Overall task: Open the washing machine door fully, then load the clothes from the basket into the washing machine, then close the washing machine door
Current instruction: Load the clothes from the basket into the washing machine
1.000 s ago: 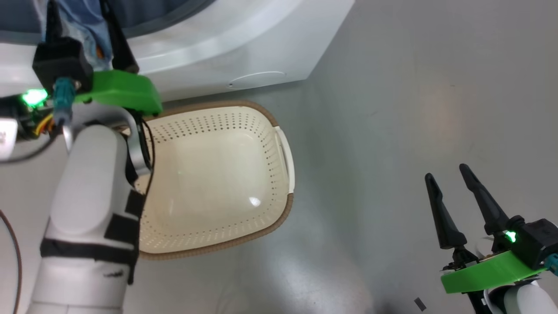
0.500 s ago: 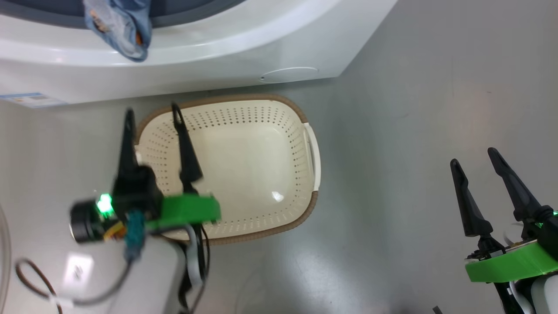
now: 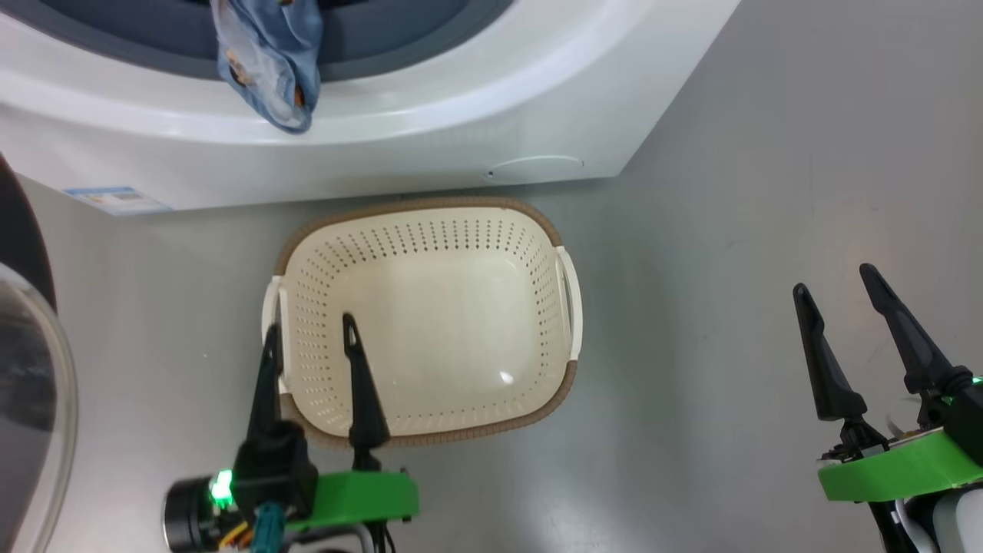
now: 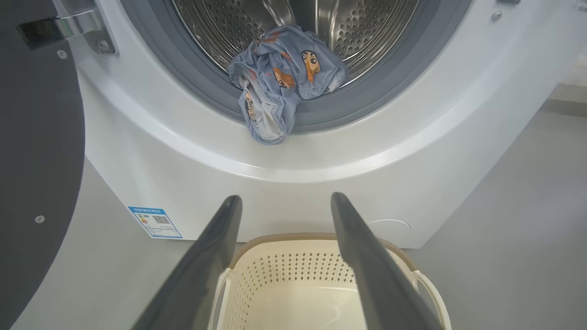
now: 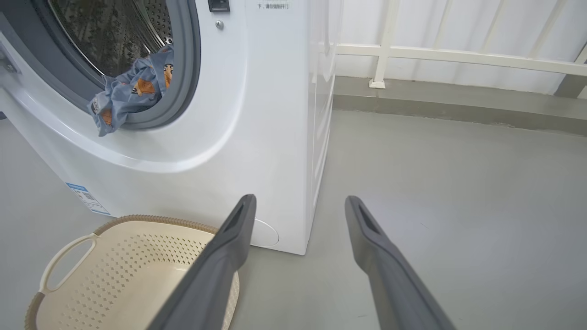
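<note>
The washing machine (image 3: 461,130) stands on the grey floor (image 3: 729,230), and the washing machine door (image 3: 23,369) is swung open at its left side, so that the black ring and the bulging glass show at the left edge of the head view. The clothes (image 4: 284,87), light blue cloth with orange cartoon prints, lie in the mouth of the steel drum (image 4: 367,27). They rest on the grey-blue gasket (image 4: 202,87), and one fold hangs down over its lower lip onto the white front.

The basket (image 3: 430,207) sits on the floor just in front of the machine, close below the small blue label (image 3: 115,200) and the round cover (image 3: 535,165). Its smooth cream bottom shows bare.

The left pincer (image 3: 309,325) hangs over the near left corner of the basket with both dark fingers spread apart and nothing between them. In the head view one finger crosses the left white handle and the other crosses the inside wall. I cannot tell if they touch the basket.

The right pincer (image 3: 834,278) is also spread wide and holds nothing. It is over the bare floor, well apart from the basket, to the right of it. In its wrist view a white railing (image 5: 458,55) stands behind the machine.
</note>
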### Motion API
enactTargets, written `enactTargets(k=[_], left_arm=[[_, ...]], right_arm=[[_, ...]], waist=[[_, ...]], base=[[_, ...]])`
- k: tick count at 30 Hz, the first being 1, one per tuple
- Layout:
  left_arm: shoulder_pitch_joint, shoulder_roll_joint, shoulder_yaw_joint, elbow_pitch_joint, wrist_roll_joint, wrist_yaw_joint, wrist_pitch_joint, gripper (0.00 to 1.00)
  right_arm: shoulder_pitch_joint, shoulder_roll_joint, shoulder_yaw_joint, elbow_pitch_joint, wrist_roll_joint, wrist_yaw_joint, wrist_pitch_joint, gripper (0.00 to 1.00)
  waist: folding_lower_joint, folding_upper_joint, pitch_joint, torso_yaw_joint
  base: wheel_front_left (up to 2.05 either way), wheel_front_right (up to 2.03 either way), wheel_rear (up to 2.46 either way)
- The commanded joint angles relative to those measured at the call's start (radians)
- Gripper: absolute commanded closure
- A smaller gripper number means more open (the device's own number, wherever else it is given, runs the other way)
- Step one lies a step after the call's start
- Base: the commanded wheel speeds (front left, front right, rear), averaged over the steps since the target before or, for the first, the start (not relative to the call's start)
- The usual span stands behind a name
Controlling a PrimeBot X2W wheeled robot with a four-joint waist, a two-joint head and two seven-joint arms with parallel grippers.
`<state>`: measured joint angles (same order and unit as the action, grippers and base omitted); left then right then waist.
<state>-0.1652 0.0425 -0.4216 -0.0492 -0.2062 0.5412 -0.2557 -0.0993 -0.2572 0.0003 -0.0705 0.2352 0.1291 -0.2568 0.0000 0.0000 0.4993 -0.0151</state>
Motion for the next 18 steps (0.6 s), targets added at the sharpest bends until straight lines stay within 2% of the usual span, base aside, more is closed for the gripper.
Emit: enactTargets(k=[1, 10, 18], left_arm=[[0.03, 0.011, 0.023, -0.035, 0.001, 0.004, -0.006, 0.0], [0.079, 0.02, 0.027, -0.084, 0.009, 0.002, -0.006, 0.0], [-0.093, 0.03, 0.068, 0.022, -0.01, -0.032, 0.012, 0.0]], right_arm=[[0.03, -0.01, 0.017, -0.025, -0.013, 0.002, -0.005, 0.0], [0.043, -0.01, 0.018, -0.032, -0.017, 0.002, -0.005, 0.0], [0.014, -0.009, 0.044, -0.034, -0.009, 0.002, -0.005, 0.0]], waist=[[0.0, 0.0, -0.018, 0.004], [0.0, 0.0, -0.017, -0.002], [0.0, 0.0, 0.04, -0.045]], base=[[0.0, 0.0, 0.0], [0.0, 0.0, 0.0], [0.0, 0.0, 0.0]])
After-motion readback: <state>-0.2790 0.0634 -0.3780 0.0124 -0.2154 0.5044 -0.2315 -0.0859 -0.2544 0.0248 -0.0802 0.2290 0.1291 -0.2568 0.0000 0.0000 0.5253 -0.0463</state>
